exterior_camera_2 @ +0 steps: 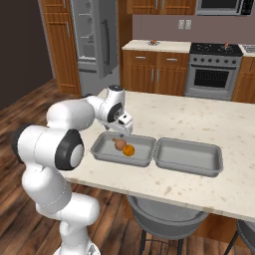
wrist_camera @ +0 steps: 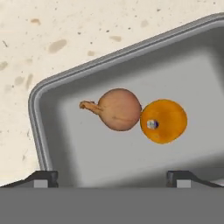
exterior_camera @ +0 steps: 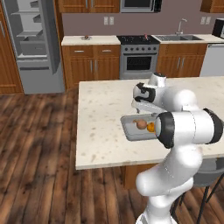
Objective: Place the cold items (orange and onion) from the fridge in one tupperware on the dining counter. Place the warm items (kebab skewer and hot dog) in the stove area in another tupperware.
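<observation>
Hand [exterior_camera_2: 121, 132] is spread wide, empty, hovering over the tupperware [wrist_camera: 52, 131]. Onion [wrist_camera: 118, 109] touches the orange [wrist_camera: 163, 121] at its 3 o'clock. Lifting carelessly could clip the rim and shove it along the bench [exterior_camera_2: 199, 119].

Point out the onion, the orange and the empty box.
onion [wrist_camera: 119, 109]: hand view, middle of its bulb.
orange [wrist_camera: 163, 121]: hand view, middle of its peel.
empty box [exterior_camera_2: 188, 157]: right base view, bare floor.

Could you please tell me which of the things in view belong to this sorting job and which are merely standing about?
Job:
onion
orange
left tupperware, holding both
right tupperware
open gripper, above them

Standing about:
stool
sink faucet
</observation>
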